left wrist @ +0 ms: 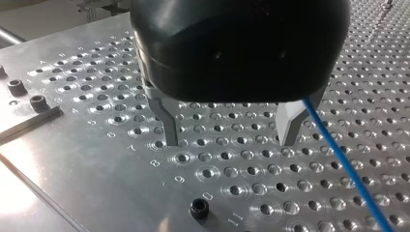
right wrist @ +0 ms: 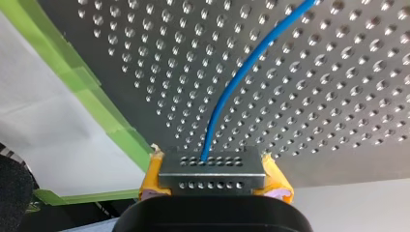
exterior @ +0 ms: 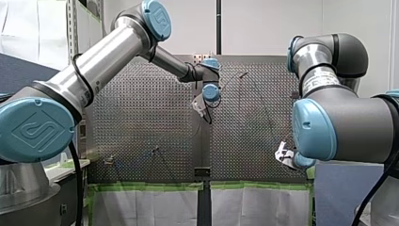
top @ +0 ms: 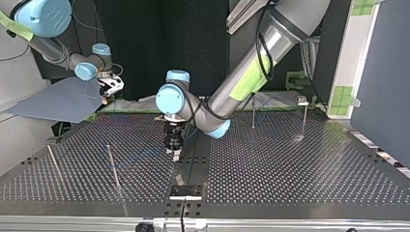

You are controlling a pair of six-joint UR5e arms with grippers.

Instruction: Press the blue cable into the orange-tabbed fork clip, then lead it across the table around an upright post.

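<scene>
Running lengthwise away from my clamping right tool [right wrist: 212, 169], the blue cable [right wrist: 241, 77] skirts my wide-open left tool [left wrist: 229, 140].

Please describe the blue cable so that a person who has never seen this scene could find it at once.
In the right wrist view, find the perforated metal table. From my right pincer, between its yellow pads, a thin line curves away over the holes: the blue cable. Nothing else on the grey plate is blue; the tape alongside is green.
</scene>
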